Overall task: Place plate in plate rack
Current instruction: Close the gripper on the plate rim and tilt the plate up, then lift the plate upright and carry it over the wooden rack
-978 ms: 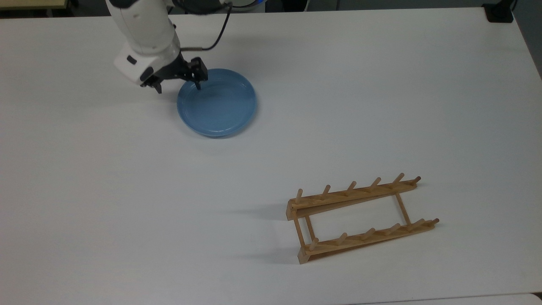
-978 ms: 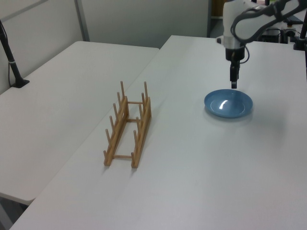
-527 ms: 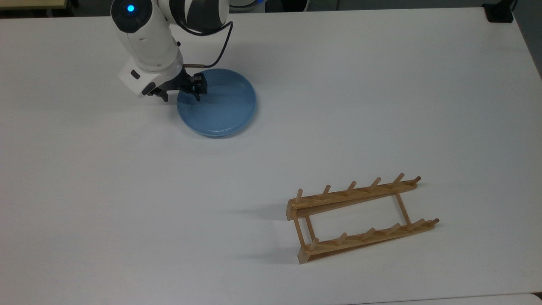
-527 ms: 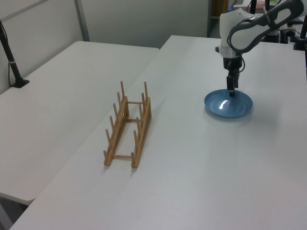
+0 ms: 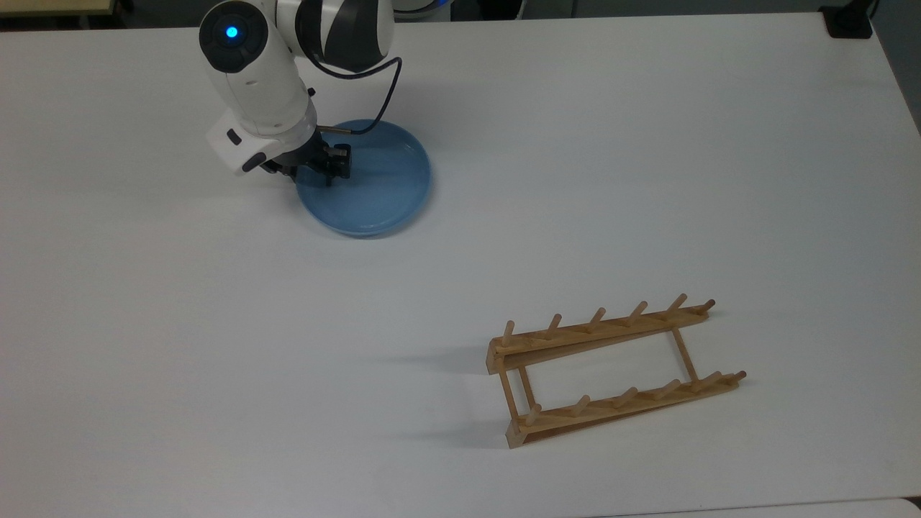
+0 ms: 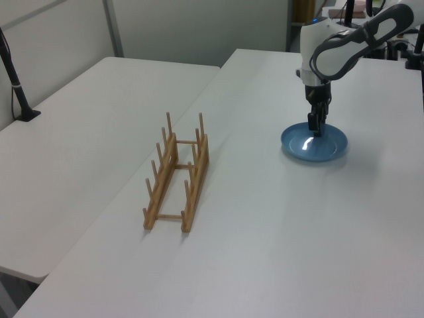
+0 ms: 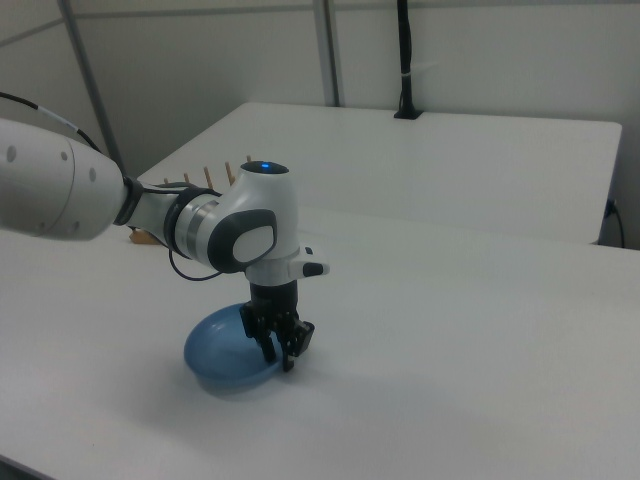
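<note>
A broad white table (image 5: 647, 144) carries everything, and in the left view a second white table (image 6: 86, 132) butts against it along a seam. Pale partition walls with grey posts stand behind the tables, and a black pole (image 6: 14, 83) on a foot rests on the second table near its far edge in the left view.

The white arm (image 5: 252, 79) reaches in over the top view's upper edge, its wrist showing a blue light, with a black cable looping beside it.

The plate rack (image 5: 611, 374) lies flat on the table toward the lower right corner in the top view, well apart from the plate. Its long axis runs roughly left to right across the top view, rising a little toward the top view's right; in the left view it points away toward the far edge. Its pegs stand upright in two rows, and nothing sits between them.

The plate (image 5: 374, 180) is near the upper edge of the table in the top view, left of the middle, with nothing in it. In the right view its edge nearest the arm looks slightly raised off the table.

The gripper (image 5: 316, 167) points down at the plate's rim on the top view's left side, its dark fingers (image 7: 290, 345) closing over that rim, one inside and one outside.
</note>
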Controlling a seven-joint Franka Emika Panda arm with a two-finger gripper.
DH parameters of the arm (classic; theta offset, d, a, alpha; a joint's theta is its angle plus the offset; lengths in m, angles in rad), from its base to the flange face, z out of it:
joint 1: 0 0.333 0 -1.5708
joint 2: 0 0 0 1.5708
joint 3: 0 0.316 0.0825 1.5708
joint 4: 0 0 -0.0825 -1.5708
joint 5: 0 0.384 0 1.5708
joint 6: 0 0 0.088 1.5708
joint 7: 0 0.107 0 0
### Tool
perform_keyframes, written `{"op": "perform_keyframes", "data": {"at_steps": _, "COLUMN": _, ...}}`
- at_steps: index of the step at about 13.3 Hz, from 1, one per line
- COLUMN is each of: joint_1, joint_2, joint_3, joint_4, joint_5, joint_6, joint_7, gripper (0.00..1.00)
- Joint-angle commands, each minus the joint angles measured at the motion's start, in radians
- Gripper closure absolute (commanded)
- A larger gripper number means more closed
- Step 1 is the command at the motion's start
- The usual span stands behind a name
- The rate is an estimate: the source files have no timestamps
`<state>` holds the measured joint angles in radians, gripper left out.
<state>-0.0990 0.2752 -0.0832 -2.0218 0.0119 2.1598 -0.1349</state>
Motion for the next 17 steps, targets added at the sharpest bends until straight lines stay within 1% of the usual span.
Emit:
{"op": "perform_keyframes", "data": {"at_steps": 1, "joint_1": 0.016, "joint_2": -0.011, "joint_3": 0.0, "joint_4": 0.005, "joint_5": -0.001, "joint_6": 0.012, "joint_7": 0.075, "gripper": 0.99}}
{"op": "perform_keyframes", "data": {"at_steps": 4, "joint_1": 0.015, "joint_2": -0.071, "joint_3": 0.003, "joint_4": 0.057, "joint_5": 0.016, "joint_6": -0.084, "joint_7": 0.077, "gripper": 1.0}}
{"op": "perform_keyframes", "data": {"at_steps": 5, "joint_1": 0.015, "joint_2": -0.086, "joint_3": 0.003, "joint_4": 0.086, "joint_5": 0.037, "joint_6": -0.118, "joint_7": 0.074, "gripper": 1.0}}
{"op": "perform_keyframes", "data": {"at_steps": 6, "joint_1": 0.013, "joint_2": -0.103, "joint_3": 0.003, "joint_4": 0.13, "joint_5": 0.078, "joint_6": -0.156, "joint_7": 0.071, "gripper": 1.0}}
{"op": "perform_keyframes", "data": {"at_steps": 7, "joint_1": 0.007, "joint_2": -0.123, "joint_3": 0.003, "joint_4": 0.174, "joint_5": 0.103, "joint_6": -0.181, "joint_7": 0.055, "gripper": 1.0}}
{"op": "perform_keyframes", "data": {"at_steps": 9, "joint_1": 0.002, "joint_2": -0.137, "joint_3": 0.003, "joint_4": 0.254, "joint_5": 0.129, "joint_6": -0.242, "joint_7": -0.004, "gripper": 1.0}}
{"op": "perform_keyframes", "data": {"at_steps": 10, "joint_1": 0.002, "joint_2": -0.142, "joint_3": 0.002, "joint_4": 0.285, "joint_5": 0.131, "joint_6": -0.264, "joint_7": -0.008, "gripper": 1.0}}
{"op": "perform_keyframes", "data": {"at_steps": 13, "joint_1": 0.013, "joint_2": -0.157, "joint_3": 0.005, "joint_4": 0.308, "joint_5": 0.132, "joint_6": -0.264, "joint_7": 0.011, "gripper": 1.0}}
{"op": "perform_keyframes", "data": {"at_steps": 15, "joint_1": 0.024, "joint_2": -0.162, "joint_3": 0.007, "joint_4": 0.365, "joint_5": 0.131, "joint_6": -0.265, "joint_7": 0.07, "gripper": 1.0}}
{"op": "perform_keyframes", "data": {"at_steps": 16, "joint_1": 0.057, "joint_2": -0.162, "joint_3": 0.008, "joint_4": 0.399, "joint_5": 0.114, "joint_6": -0.259, "joint_7": 0.116, "gripper": 1.0}}
{"op": "perform_keyframes", "data": {"at_steps": 17, "joint_1": 0.097, "joint_2": -0.159, "joint_3": 0.008, "joint_4": 0.435, "joint_5": 0.076, "joint_6": -0.246, "joint_7": 0.15, "gripper": 1.0}}
